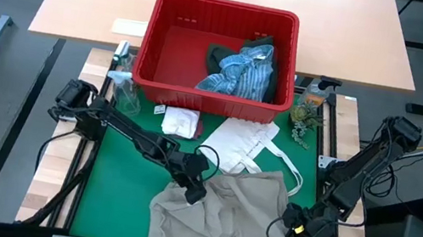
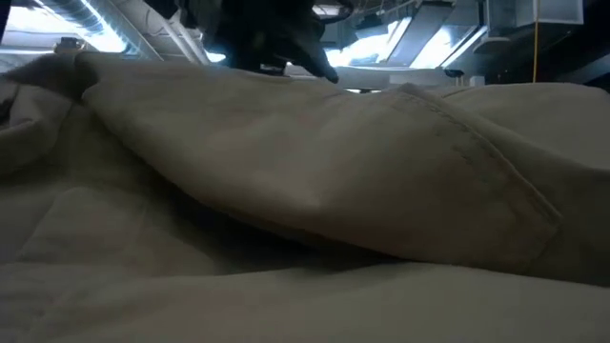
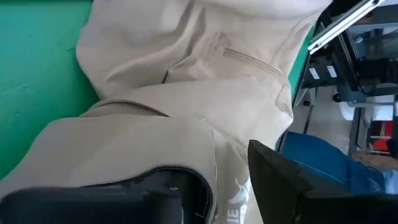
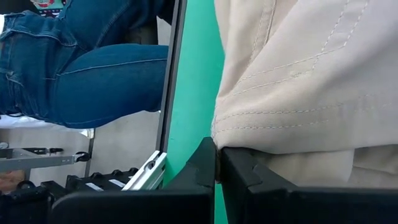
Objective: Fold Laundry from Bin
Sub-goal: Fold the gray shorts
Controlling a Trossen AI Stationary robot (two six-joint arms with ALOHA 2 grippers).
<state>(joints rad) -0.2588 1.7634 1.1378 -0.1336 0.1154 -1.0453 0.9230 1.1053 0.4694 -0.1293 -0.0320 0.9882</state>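
The tan garment (image 1: 221, 215) lies crumpled on the green mat (image 1: 122, 190), near the front; it fills the low view (image 2: 305, 191). My left gripper (image 1: 196, 186) is at its upper left edge, closing on a bunch of it. My right gripper (image 1: 297, 223) is shut at its right edge (image 4: 217, 163). The red bin (image 1: 228, 9) stands at the far side of the mat. A blue-white striped shirt (image 1: 245, 72) and a dark green garment (image 1: 222, 53) lie inside it. A small white cloth (image 1: 181, 120) lies in front of the bin. My left gripper has a thick fold of the tan garment (image 3: 227, 186) between its two fingers, slanting down from the table's left; several layers bunch there. The rest of the garment lies slack on the mat. My right gripper's shut fingertips (image 4: 208, 155) stand at the garment's stitched hem (image 4: 249, 118); I cannot tell whether cloth is pinched.
A flat white tote bag (image 1: 246, 146) with loop handles lies between the bin and the tan garment. A clear bottle (image 1: 120, 86) stands at the mat's far left, a small plant (image 1: 307, 113) at its far right. A person in blue jeans (image 4: 81, 68) stands by the near right side.
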